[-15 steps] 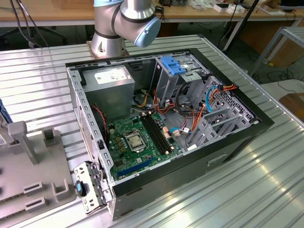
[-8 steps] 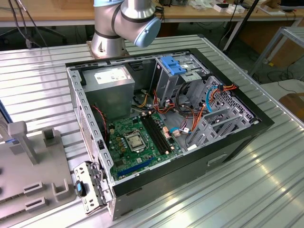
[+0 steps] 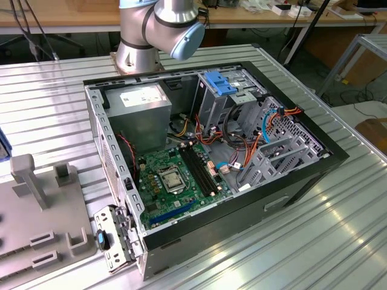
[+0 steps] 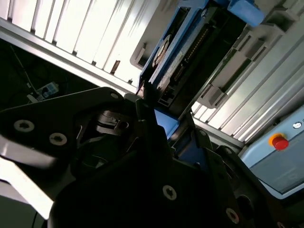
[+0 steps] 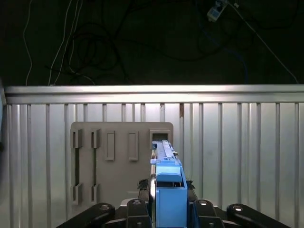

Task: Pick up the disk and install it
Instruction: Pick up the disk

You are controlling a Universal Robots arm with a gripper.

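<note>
Blue plastic rails edge the thin dark disk (image 5: 167, 183), seen end-on in the first wrist view with the black gripper (image 5: 168, 211) clamped on its flanks. It stands over a flat grey slotted plate (image 5: 114, 166) on the ribbed metal table (image 5: 237, 152). In the exterior view the boxy computer case (image 3: 254, 211) lies open.

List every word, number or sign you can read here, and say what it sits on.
No text is legible.
White label on the power-supply box: print too small.
Sticker on the disk: blurred.
Motherboard markings: too small.
White mark near the red button: too small.
</note>
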